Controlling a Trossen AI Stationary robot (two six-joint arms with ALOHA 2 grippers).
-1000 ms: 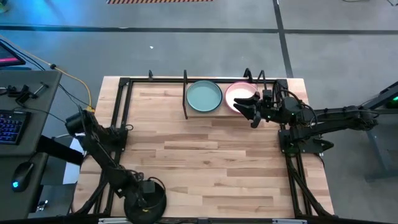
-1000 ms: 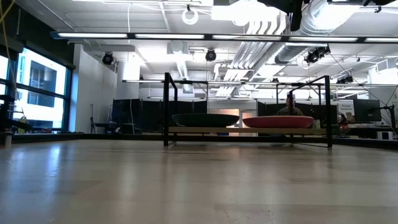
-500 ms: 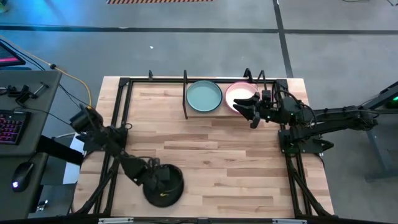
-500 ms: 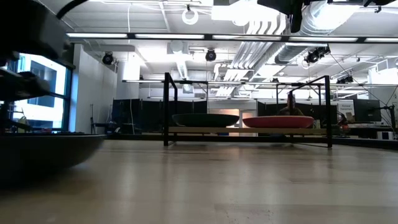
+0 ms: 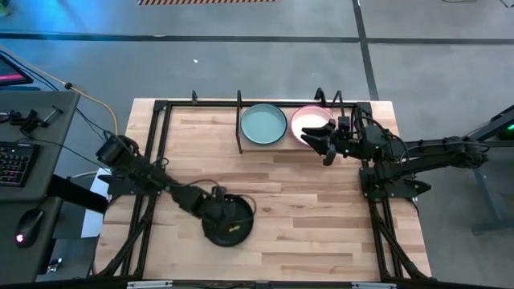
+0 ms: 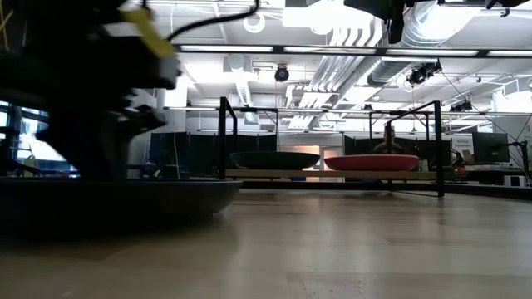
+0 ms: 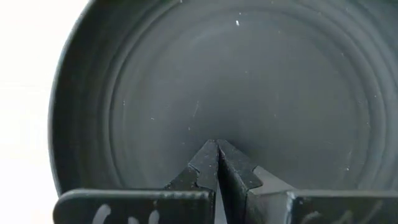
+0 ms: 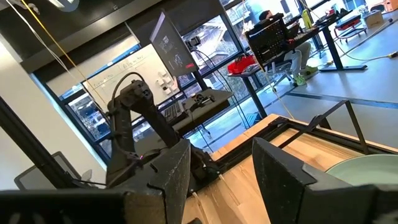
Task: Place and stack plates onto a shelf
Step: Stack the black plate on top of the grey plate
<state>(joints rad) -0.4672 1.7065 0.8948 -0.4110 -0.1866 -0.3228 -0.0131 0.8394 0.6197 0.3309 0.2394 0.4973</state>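
Note:
A black plate (image 5: 229, 221) sits on the tabletop left of centre and looms large at the left of the low view (image 6: 116, 199). My left gripper (image 5: 215, 210) is shut, its tips inside the plate. On the shelf (image 6: 332, 175) at the far edge rest a pale green plate (image 5: 263, 124) and a pink plate (image 5: 309, 122). My right gripper (image 5: 323, 144) hovers open above the pink plate's near edge, with nothing between its fingers (image 8: 174, 174). My left gripper has its shut fingertips (image 7: 217, 155) down on the black plate's inner floor (image 7: 217, 134), near the middle. The fingers slant steeply down from the table's left. The plate lies level, and in the low view its underside appears to rest on the table.
Black frame rails (image 5: 152, 152) run along the table's left and right sides (image 5: 373, 193). The shelf's upright rods (image 5: 240, 128) stand beside the green plate. Bare wood (image 5: 305, 217) spreads between the black plate and the right rail. A desk with a keyboard (image 5: 12, 160) stands off the left edge.
My left gripper, still shut, has swept from the table's near-left corner toward the right and a little farther in, rolling its wrist. The black plate has slid along the table with it, staying level.

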